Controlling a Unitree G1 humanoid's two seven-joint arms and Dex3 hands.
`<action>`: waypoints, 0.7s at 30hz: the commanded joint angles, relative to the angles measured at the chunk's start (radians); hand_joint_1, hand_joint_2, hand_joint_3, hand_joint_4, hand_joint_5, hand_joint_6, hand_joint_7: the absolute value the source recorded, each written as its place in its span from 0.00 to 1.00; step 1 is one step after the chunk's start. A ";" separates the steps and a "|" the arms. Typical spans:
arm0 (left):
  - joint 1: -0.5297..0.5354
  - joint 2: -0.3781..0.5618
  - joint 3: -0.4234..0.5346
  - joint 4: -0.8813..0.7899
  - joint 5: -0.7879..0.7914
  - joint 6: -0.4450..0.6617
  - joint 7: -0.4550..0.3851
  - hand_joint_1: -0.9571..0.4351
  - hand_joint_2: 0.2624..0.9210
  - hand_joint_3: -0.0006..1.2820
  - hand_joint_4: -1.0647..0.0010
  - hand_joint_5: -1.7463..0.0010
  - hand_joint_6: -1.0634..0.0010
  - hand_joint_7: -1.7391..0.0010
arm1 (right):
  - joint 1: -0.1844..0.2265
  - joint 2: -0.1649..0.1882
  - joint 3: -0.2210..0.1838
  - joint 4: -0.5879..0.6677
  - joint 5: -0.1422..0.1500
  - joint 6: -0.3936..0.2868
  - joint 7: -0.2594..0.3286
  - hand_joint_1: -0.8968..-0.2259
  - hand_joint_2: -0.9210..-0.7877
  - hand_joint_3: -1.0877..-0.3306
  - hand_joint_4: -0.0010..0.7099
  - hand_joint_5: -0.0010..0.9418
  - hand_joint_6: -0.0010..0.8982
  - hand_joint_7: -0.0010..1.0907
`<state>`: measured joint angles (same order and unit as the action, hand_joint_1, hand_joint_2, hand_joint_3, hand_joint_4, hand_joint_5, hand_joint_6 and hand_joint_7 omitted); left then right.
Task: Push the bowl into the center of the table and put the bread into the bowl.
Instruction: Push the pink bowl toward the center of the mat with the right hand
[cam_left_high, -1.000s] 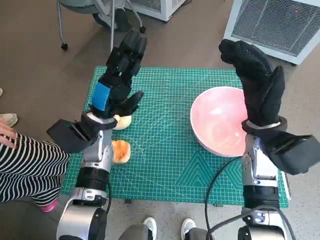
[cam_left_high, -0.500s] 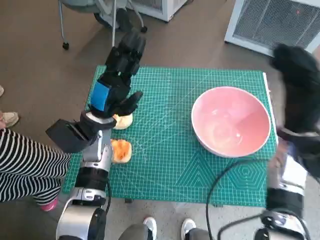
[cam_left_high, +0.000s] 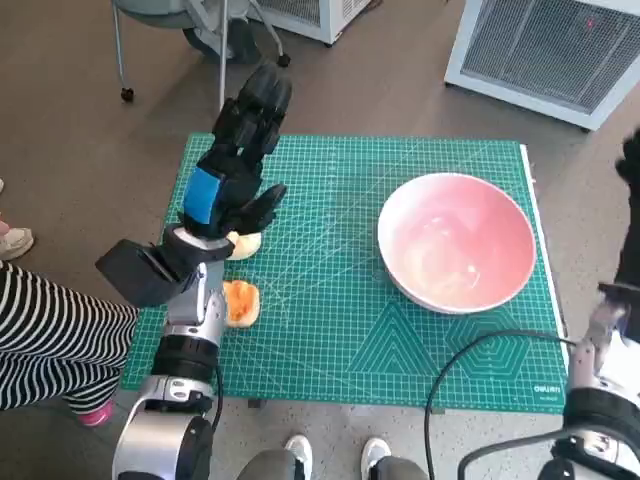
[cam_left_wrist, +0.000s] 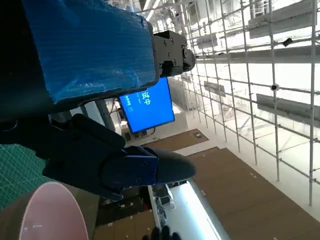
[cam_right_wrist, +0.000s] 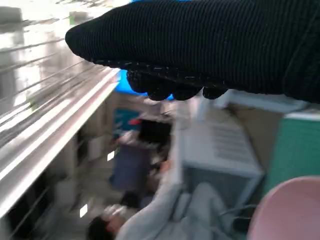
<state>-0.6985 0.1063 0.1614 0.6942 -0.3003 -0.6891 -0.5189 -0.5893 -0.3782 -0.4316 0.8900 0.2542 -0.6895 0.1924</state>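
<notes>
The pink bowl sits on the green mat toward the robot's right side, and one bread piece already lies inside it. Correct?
Not quite. The pink bowl does sit on the green mat toward the robot's right, but the head view shows it holding nothing. Both bread pieces lie on the mat by the left hand.

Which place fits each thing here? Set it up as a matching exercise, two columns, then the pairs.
Things:
1. pink bowl
2. bread pieces
3. left hand
4. right hand

Places:
A. at the picture's right edge, beyond the mat
B. raised above the mat's left part
C. on the mat's right half
D. on the mat near its left edge

Pairs: 1-C, 2-D, 3-B, 4-A
</notes>
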 joint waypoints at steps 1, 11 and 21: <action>-0.011 0.000 0.003 0.008 0.006 -0.010 0.004 0.18 1.00 0.29 1.00 1.00 1.00 0.86 | -0.011 -0.003 -0.025 0.105 0.039 0.042 0.015 0.35 0.00 0.42 0.14 0.00 0.00 0.32; -0.013 0.007 0.005 0.005 0.005 -0.004 0.002 0.19 1.00 0.30 1.00 1.00 1.00 0.86 | -0.051 0.008 -0.041 0.246 0.059 0.085 0.012 0.40 0.00 0.37 0.13 0.00 0.00 0.31; -0.008 0.015 0.004 -0.001 0.006 0.000 -0.001 0.19 1.00 0.31 1.00 1.00 1.00 0.89 | -0.080 0.042 -0.001 0.323 0.019 0.098 -0.024 0.42 0.00 0.33 0.13 0.00 0.00 0.30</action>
<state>-0.6986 0.1126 0.1643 0.6967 -0.2999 -0.6890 -0.5165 -0.6681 -0.3630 -0.4512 1.1757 0.3013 -0.6170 0.1907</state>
